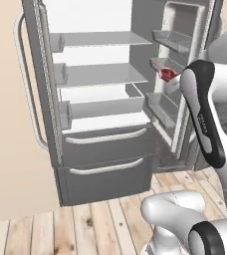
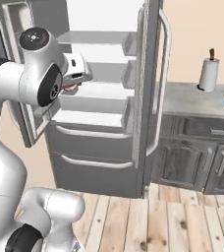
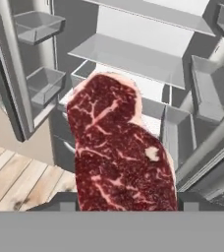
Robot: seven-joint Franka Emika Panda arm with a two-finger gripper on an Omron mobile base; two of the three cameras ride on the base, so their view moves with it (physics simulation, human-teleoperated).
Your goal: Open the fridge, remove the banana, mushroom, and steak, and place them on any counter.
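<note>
Hand view shows the tool (image 3: 126,209) apparently clamped on the steak (image 3: 121,147) by its near edge, so it may slip out before reaching the table (image 2: 197,101).

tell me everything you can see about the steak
The steak is a flat slab of raw red meat with pale marbling and a small white fat spot. In the hand view it stands up from the bottom edge, where the gripper holds it, in front of the open fridge. From the left base view, a red bit of it shows beside the arm, by the door bins.
</note>
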